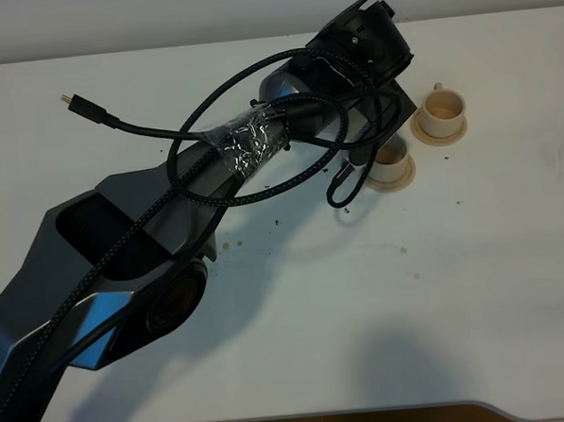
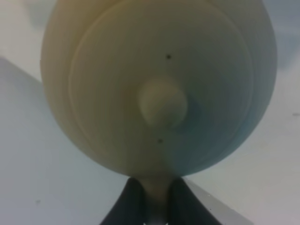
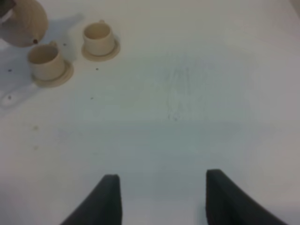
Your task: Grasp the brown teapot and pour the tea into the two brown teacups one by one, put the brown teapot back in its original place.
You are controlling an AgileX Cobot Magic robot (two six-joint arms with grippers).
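Left hand (image 2: pixel 151 199) pinches handle of brown teapot (image 2: pixel 159 93); right hand (image 3: pixel 161 197) spread, well apart from teapot, over speckled white bench (image 3: pixel 187 117)

You're at a robotics lab bench, by the look of it: a bare white tabletop (image 1: pixel 410 299) against a plain pale wall (image 1: pixel 158 19). A dark grey jointed robot arm (image 1: pixel 150 227) carries black braided cables (image 1: pixel 262 188) bound on with crinkled clear tape (image 1: pixel 248 147). A loose black cable end with a gold plug (image 1: pixel 71 99) sticks out. Only the teapot and the two small pale tan ceramic teacups (image 3: pixel 98 37) (image 3: pixel 45 61) look domestic.
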